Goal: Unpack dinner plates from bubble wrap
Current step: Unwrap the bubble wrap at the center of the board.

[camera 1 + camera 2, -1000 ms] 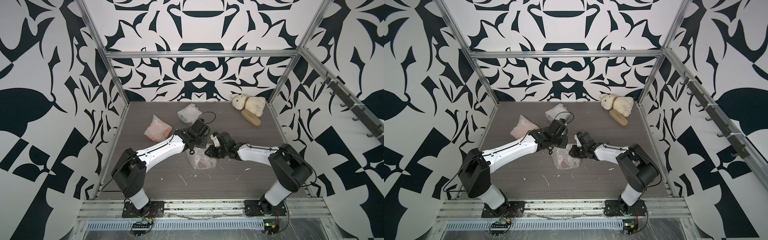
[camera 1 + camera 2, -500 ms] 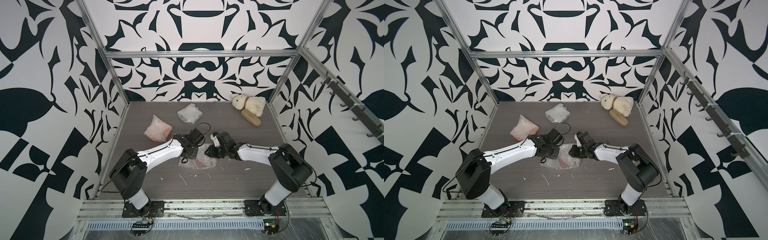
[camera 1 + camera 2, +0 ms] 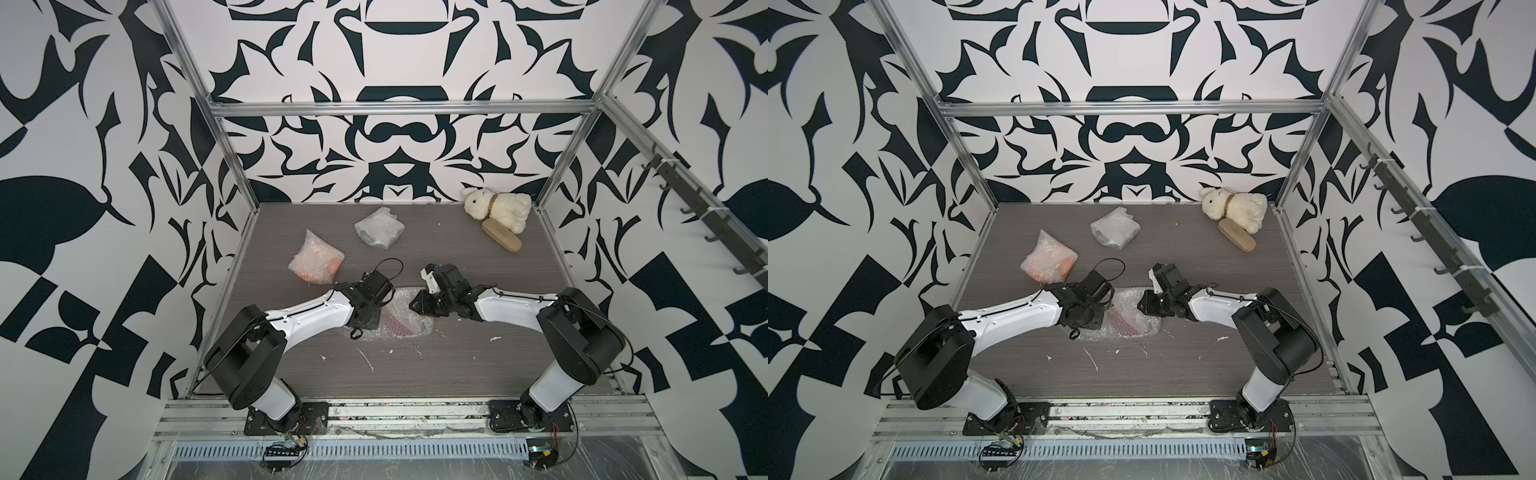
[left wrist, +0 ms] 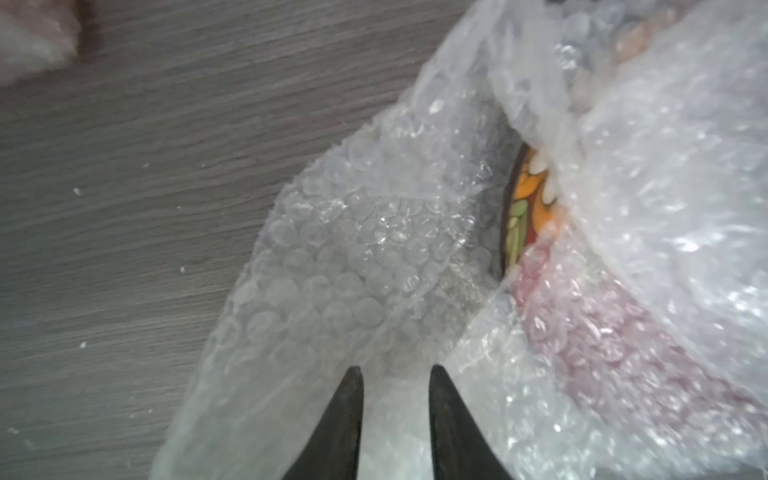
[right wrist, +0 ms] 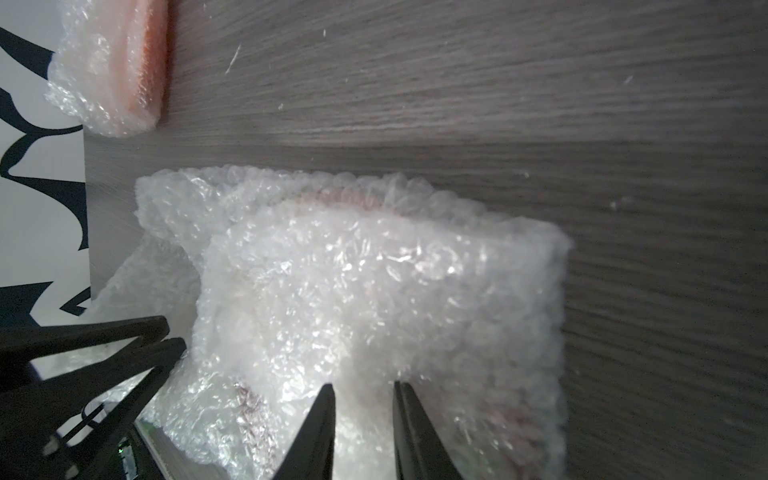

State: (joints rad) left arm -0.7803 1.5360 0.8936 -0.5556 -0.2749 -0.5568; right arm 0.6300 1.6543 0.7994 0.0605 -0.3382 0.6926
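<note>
Centrally on the surface (image 3: 457,365), the red floral plate (image 4: 524,208) is mostly covered by bubble wrap (image 3: 415,328). Left gripper (image 4: 392,376) and right gripper (image 5: 363,388) jaws are narrowly parted against it; any grip cannot be told.

Both top views: one stereo head, high over the front edge, pitched down toward the back wall (image 3: 395,145). Wide and far, covering the whole table (image 3: 478,374). The pair is nearly identical, with a small sideways shift. Plush rabbit (image 3: 1233,205) sits at 1 o'clock on the table, bubble wrap bundle (image 3: 401,322) dead centre. Left wrist cam: right behind the left gripper (image 4: 395,368), very close and blurred, aimed across that bundle from its 9 o'clock side; red plate (image 4: 519,216) rim shows. Right wrist cam: behind the right gripper (image 5: 363,384), equally close, facing in from 3 o'clock, catching the orange-tinted bundle (image 5: 124,62) at 10 o'clock. All four views share the centre bundle.
</note>
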